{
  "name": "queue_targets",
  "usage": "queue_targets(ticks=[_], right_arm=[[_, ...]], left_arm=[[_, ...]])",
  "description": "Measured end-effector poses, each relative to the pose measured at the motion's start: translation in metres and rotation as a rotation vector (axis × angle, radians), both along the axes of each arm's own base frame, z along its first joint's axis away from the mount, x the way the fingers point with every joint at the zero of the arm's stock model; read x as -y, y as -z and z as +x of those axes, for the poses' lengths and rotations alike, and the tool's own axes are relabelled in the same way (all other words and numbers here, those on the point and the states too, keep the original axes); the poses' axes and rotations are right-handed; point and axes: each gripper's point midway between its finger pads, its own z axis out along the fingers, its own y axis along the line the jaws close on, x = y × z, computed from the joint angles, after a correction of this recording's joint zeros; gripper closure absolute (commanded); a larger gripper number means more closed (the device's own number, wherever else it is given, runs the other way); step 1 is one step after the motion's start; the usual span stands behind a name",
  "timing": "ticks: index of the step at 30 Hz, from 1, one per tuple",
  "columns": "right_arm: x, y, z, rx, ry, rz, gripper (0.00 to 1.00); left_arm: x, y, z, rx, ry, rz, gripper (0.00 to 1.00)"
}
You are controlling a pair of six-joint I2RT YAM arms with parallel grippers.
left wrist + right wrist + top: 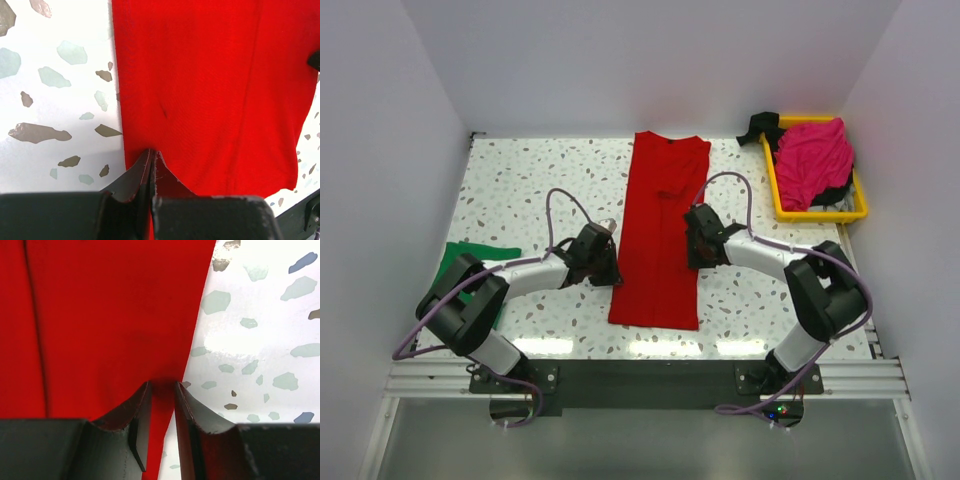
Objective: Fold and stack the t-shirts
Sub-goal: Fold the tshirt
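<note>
Table (520, 190): you have a white speckled top, walled on three sides, with both arm bases at the near edge.
Red t-shirt (660, 230): it lies flat in the middle of the table as a long narrow strip running from far to near. The neckline is at the far end and the straight hem at the near end. Sides are folded in, so you see a lengthwise seam line down the strip and a small wrinkle about midway. Colour is a bright, even red; the weave looks smooth in both wrist views (210, 90) (100, 315).
Yellow tray (820, 215): far right corner, well apart from the red strip.
Magenta-pink t-shirt (812, 160): bunched and unfolded in the tray, heaped above its rim.
Green t-shirt (485, 251): at the table's left edge, partly hidden behind your left arm; you cannot tell its fold.
Black cloth (758, 127): crumpled, just beside the tray's far left corner.
Left gripper (152, 151): fingers pressed nearly together, pinching the red strip's left edge nearer the hem end.
Right gripper (162, 385): fingers close with a narrow gap, red cloth between them but not yet nipped at the strip's right edge, opposite the left gripper.
</note>
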Motion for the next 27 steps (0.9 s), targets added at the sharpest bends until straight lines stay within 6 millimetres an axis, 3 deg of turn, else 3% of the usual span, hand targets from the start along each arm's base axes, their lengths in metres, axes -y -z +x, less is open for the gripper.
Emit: queue_targets(ticks=[4, 14, 27], right_arm=[[0.001, 0.002, 0.0, -0.003, 0.002, -0.007, 0.75], [0.003, 0.002, 0.0, -0.001, 0.001, -0.016, 0.97], [0.016, 0.004, 0.003, -0.008, 0.027, -0.034, 1.0]], left_arm=[[0.0, 0.0, 0.0, 0.0, 0.0, 0.0, 0.99], [0.0, 0.0, 0.0, 0.0, 0.0, 0.0, 1.0], [-0.001, 0.0, -0.001, 0.0, 0.0, 0.0, 1.0]])
